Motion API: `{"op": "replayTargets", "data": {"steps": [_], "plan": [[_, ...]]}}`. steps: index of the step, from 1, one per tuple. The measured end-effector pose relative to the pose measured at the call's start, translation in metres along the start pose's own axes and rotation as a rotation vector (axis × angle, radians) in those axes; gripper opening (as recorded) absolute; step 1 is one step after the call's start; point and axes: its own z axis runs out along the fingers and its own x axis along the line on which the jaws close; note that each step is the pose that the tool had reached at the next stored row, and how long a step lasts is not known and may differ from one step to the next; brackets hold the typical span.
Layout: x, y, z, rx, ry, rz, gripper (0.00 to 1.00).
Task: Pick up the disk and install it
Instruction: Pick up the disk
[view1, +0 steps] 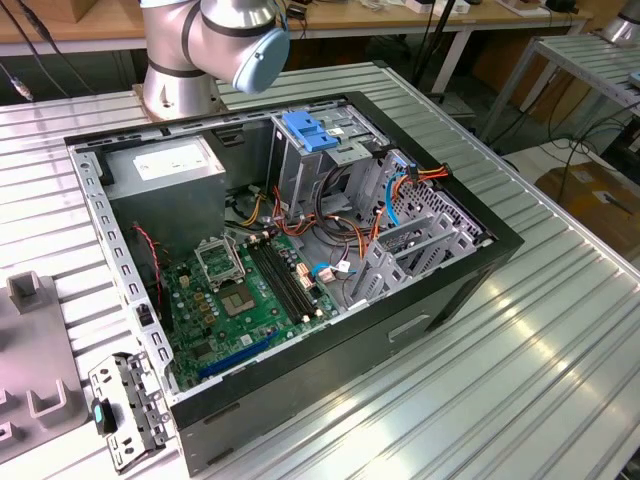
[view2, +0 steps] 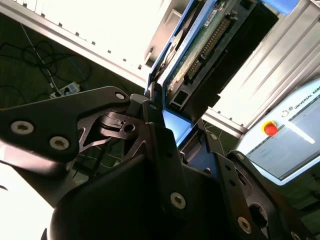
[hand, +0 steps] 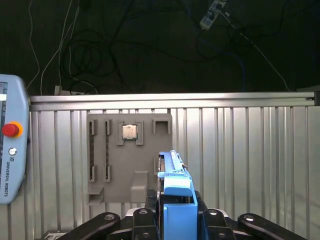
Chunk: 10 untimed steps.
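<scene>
Disk (hand: 175, 186) in gripper (hand: 176, 212) (on edge)

Disk (hand: 176, 192), dark drive with green circuit-board face in bright blue carrier frame, clamped on edge in gripper (hand: 175, 220), aloft over ribbed table (hand: 250, 165).

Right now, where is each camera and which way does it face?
Exterior view: off the arm, looking down into the open computer case; arm base shows.
First wrist view: on the wrist, facing a grey fixture plate past the claw.
Second wrist view: on the wrist, facing the disk along the claw.
Both wrist views share the claw gripping the disk.
</scene>
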Motion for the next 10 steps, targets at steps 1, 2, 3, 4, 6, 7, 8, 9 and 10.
{"op": "replayTargets", "data": {"steps": [1,2,3,4,6,7,8,9,10], "plan": [[-0.0001,-0.0025,0.0000,0.0000,0.0000,0.000,0.37],[-0.0001,-0.0036,0.0000,0.0000,0.0000,0.000,0.37],[-0.0001,-0.0051,0.0000,0.0001,0.0000,0.000,0.37],[-0.0002,-0.0070,0.0000,0.0000,0.0000,0.000,0.37],[-0.0003,-0.0111,-0.0001,0.0000,0.0000,0.000,0.37],[-0.0003,-0.0127,-0.0001,0.0000,0.0000,0.000,0.37],[-0.0004,-0.0149,-0.0001,0.0000,0.0000,0.000,0.37],[-0.0004,-0.0165,-0.0001,0.0000,0.0000,0.000,0.37],[-0.0005,-0.0180,-0.0001,0.0001,-0.0001,0.000,0.37]]}}
